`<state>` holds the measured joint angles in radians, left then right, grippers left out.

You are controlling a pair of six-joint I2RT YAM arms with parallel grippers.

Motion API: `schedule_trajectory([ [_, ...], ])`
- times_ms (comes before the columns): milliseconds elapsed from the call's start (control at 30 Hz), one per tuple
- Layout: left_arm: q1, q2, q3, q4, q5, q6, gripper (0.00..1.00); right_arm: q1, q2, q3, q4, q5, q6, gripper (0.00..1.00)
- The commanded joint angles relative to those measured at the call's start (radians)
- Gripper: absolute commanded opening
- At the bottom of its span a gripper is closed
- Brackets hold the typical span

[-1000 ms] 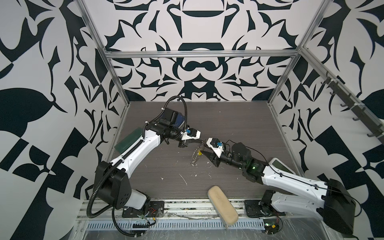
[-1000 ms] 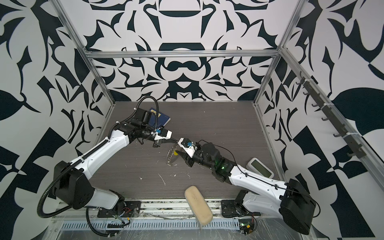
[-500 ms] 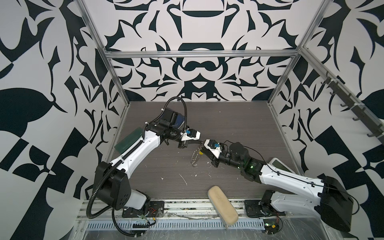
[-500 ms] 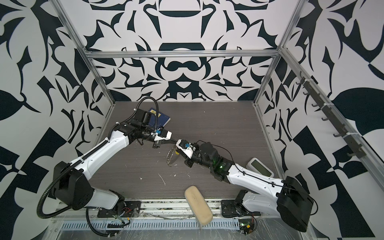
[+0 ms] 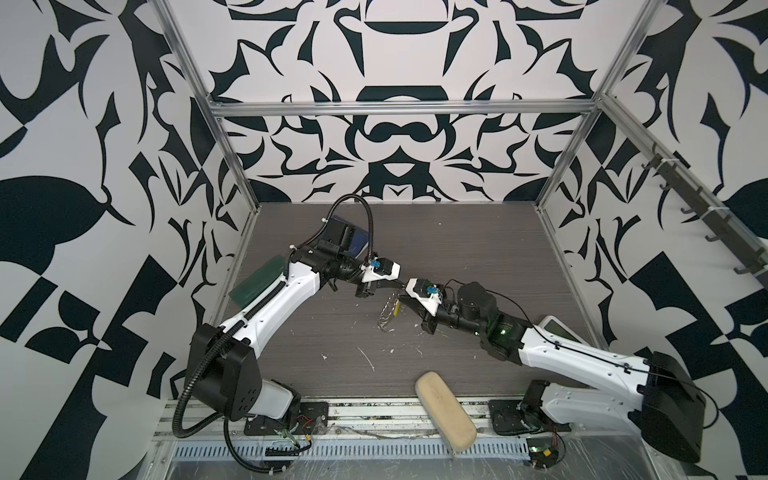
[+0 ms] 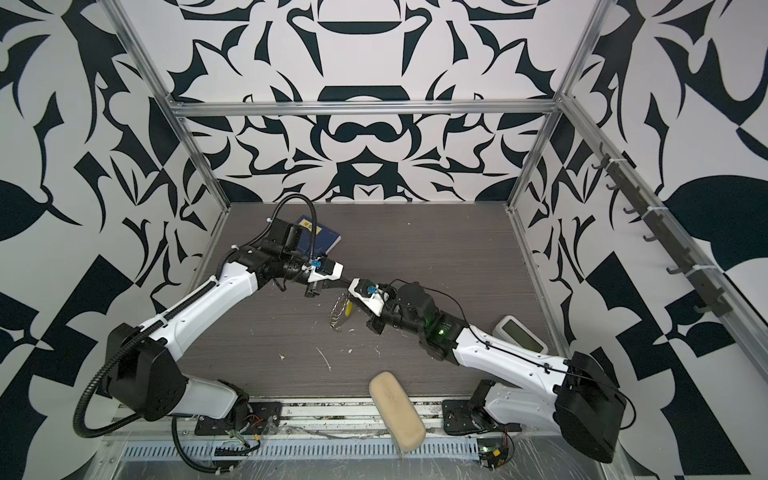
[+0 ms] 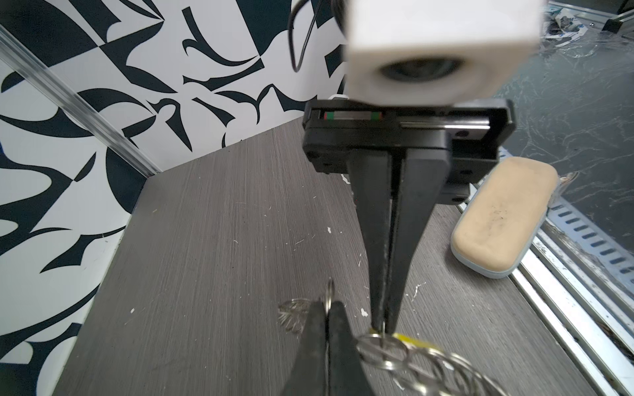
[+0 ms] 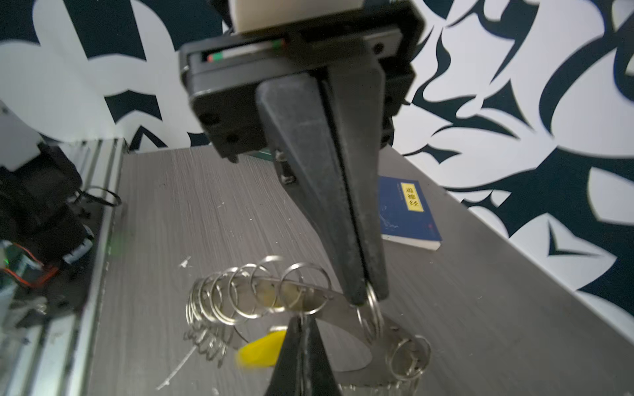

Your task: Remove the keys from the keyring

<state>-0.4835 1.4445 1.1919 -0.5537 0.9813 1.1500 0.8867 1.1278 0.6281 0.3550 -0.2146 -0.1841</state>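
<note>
Keyring held edge-up between both arms, over middle of table. I cannot tell whether lowest rim loops touch surface or how far off it they are.
Left gripper: jaws together, clamped on keyring at one small wire loop on rim.
Right gripper: jaws together, pinching neighbouring wire loop of keyring. Tips of both grippers sit just beside each other.
Keys: yellow tag close by disc, just beside right gripper tips. I cannot confirm which loop carries it.
White scraps on table toward front.
Beige case at front edge.
</note>
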Motion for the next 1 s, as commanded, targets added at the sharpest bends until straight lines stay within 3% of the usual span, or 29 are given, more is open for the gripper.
schedule_trajectory([
  [0,0.008,-0.03,-0.011,-0.002,0.026,-0.007,0.0,0.003,-0.018,0.05,0.015,-0.004,-0.003,0.0],
  [133,0.017,-0.018,-0.023,0.0,0.036,-0.02,0.01,0.003,-0.063,0.064,-0.036,0.015,-0.023,0.0],
  [500,0.019,-0.026,-0.046,0.02,0.048,-0.025,0.3,-0.001,-0.095,0.081,-0.058,0.029,-0.061,0.0],
  [767,0.028,-0.072,-0.069,0.005,0.046,-0.033,0.27,-0.002,-0.094,0.088,-0.061,0.027,-0.061,0.0],
  [967,0.029,-0.121,-0.129,0.064,0.039,-0.105,0.22,-0.003,-0.088,0.094,-0.059,0.025,-0.06,0.0],
])
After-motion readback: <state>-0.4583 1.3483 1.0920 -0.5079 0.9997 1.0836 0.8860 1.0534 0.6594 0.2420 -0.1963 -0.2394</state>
